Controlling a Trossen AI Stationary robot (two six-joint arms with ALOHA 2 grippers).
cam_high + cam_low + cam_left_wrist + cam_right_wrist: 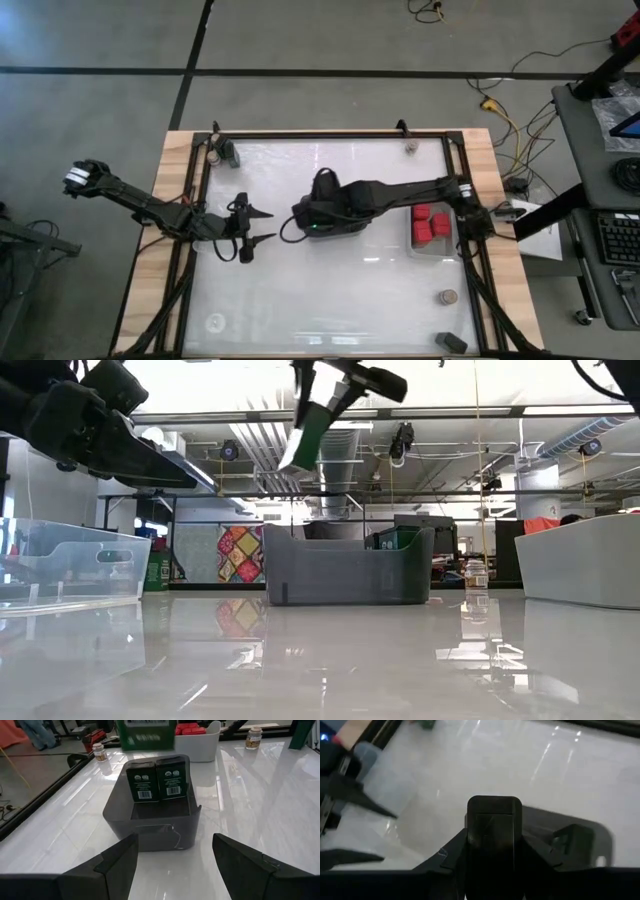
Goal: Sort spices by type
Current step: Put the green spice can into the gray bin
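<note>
My right gripper (494, 851) hangs over the dark grey tray (150, 827) at the table's middle, shut on a dark spice block (494, 827). In the low view that block (308, 432) shows a green and white face, high above the tray (350, 575). Two more dark blocks (156, 781) stand upright on the tray's floor against its far wall. My left gripper (258, 227) is open and holds nothing, just left of the tray and pointing at it. Red blocks (430, 224) lie in a pale tray (430, 247) on the right. My right gripper pinches the dark block between its two fingers (451, 857), one on each of its side faces (470, 840). It comes from above, pointing down. The block is lifted clear above the dark tray and shows tilted in the low view (308, 432).
A tan-topped jar (448, 297) and a dark block (452, 342) sit near the table's near right corner. Another jar (411, 148) stands at the far edge. A jar and a dark block are at the far left corner.
</note>
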